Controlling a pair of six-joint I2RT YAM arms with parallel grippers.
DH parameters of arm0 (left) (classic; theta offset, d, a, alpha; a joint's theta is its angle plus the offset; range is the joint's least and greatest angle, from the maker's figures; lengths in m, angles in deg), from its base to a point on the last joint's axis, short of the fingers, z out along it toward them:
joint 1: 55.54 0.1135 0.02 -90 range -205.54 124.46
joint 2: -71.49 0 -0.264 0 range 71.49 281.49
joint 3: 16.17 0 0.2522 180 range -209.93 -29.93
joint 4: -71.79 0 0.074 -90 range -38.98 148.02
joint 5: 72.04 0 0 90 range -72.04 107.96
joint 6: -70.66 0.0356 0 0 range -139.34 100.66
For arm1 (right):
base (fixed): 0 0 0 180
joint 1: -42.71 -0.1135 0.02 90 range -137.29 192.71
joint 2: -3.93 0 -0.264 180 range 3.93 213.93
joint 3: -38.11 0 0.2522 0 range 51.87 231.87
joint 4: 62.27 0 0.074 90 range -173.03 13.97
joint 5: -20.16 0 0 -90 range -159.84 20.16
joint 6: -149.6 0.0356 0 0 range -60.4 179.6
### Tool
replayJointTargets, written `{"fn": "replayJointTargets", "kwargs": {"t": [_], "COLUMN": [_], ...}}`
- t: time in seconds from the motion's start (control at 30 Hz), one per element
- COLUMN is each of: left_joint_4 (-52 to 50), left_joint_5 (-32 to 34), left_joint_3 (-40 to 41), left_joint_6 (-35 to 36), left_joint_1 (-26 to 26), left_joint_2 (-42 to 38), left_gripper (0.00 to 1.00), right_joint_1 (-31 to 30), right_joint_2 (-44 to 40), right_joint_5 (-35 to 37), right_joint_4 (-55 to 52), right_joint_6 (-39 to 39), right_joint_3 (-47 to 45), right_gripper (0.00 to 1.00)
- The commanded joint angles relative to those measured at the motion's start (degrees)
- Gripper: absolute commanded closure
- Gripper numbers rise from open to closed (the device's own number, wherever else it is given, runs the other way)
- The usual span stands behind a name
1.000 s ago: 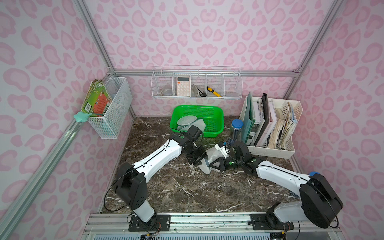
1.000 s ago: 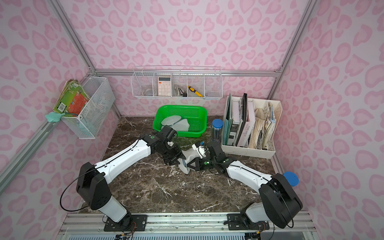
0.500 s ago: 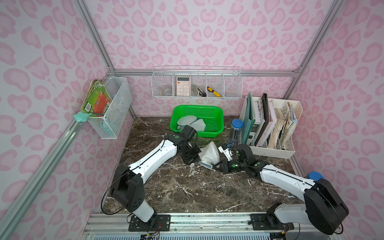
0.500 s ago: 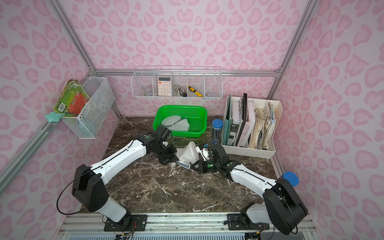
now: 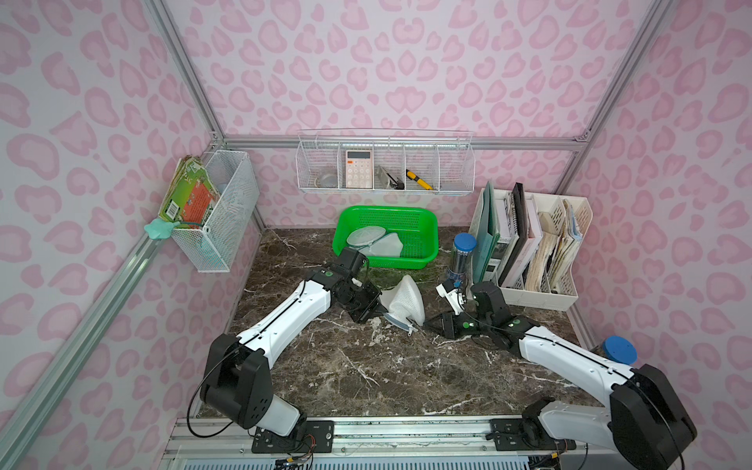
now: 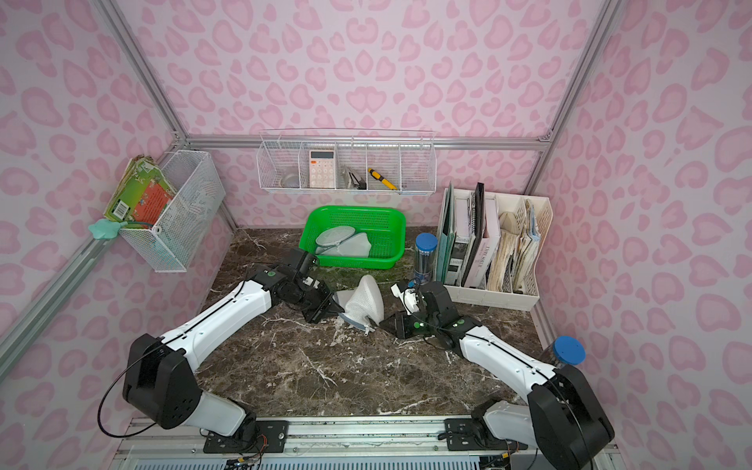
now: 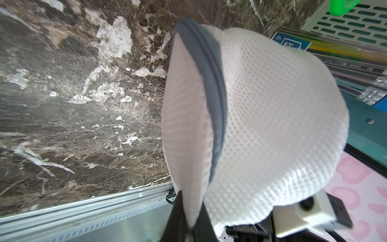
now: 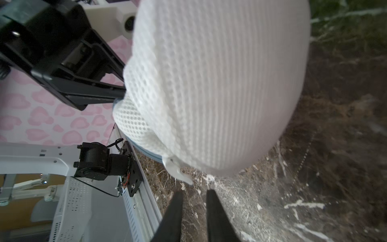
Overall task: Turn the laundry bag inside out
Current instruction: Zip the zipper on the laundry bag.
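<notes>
The laundry bag [image 5: 403,298] is a white mesh pouch with a grey zipper band [image 7: 212,83]. It is held bulged up in the air above the marble table, mid-table, in both top views [image 6: 365,300]. My left gripper [image 5: 377,312] is at the bag's left side. In the left wrist view the left gripper [image 7: 191,226] is shut on the bag's edge. My right gripper [image 5: 428,323] is raised above the table just right of the bag. Its jaws [image 8: 193,194] are open with only bare marble between them. The bag's white zipper pull [image 8: 178,170] hangs just ahead of them, untouched.
A green basket [image 5: 423,228] holding other mesh bags stands behind the bag. A blue-capped tube [image 5: 462,254] and a white file organizer [image 5: 537,285] are at the back right. A blue-lidded jar [image 5: 619,350] stands by my right arm. Wire baskets hang on the walls.
My right gripper has opened, let go of the bag and drawn back to the right. My left gripper has shut on the bag's edge, and the bag is now held up, bulged.
</notes>
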Motion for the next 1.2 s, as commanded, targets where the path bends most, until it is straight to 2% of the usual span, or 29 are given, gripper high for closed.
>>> {"fn": "replayJointTargets", "kwargs": {"t": [0.0, 0.23, 0.4, 0.67, 0.8, 0.83, 0.87, 0.97, 1.03, 1.1, 1.17], "left_joint_4": [1.2, 1.2, 1.2, 1.2, 1.2, 1.2, 1.2, 1.2, 0.9, 0.9, 0.0], "left_joint_5": [-0.5, -0.7, -0.8, -0.6, -0.5, -0.5, -0.5, -0.4, 0.0, 0.6, 1.9], "left_joint_3": [-0.4, -0.1, -0.2, -0.2, -0.4, -0.4, -0.6, -0.9, -1.1, -0.9, -1.4], "left_joint_6": [-0.7, -1.1, -1.1, -1.4, -1.7, -1.7, -1.7, -1.6, -1.5, -1.3, -0.3], "left_joint_1": [-0.3, -0.6, -0.7, -0.8, -0.8, -0.8, -0.8, -0.8, -0.5, 0.4, 2.6], "left_joint_2": [0.2, 0.1, 0.1, -0.1, -0.1, 0.0, 0.0, 0.1, -0.1, -1.2, -3.1], "left_gripper": [1.0, 0.99, 0.99, 0.98, 0.96, 0.96, 0.96, 0.96, 0.95, 0.87, 0.54], "right_joint_1": [-5.1, -18.6, -21.2, -22.9, -23.1, -23.1, -23.1, -23.0, -22.8, -21.7, -19.1], "right_joint_2": [-2.6, -7.0, -2.6, 6.3, 8.8, 9.2, 9.5, 9.9, 9.9, 9.8, 9.5], "right_joint_5": [10.3, 31.2, 36.2, 37.8, 38.8, 38.8, 39.1, 40.5, 40.5, 37.5, 32.3], "right_joint_4": [-1.2, 8.9, 9.9, 8.5, 5.8, 5.5, 5.3, 5.2, 5.4, 6.3, 8.3], "right_joint_6": [-7.8, -21.2, -27.8, -32.6, -31.4, -31.3, -30.8, -28.9, -28.1, -26.2, -21.8], "right_joint_3": [1.9, -1.5, 1.1, 6.4, 8.0, 8.2, 8.3, 8.6, 8.8, 9.1, 8.8], "right_gripper": [0.54, 0.28, 0.31, 0.54, 0.59, 0.64, 0.75, 0.99, 1.0, 1.0, 1.0]}}
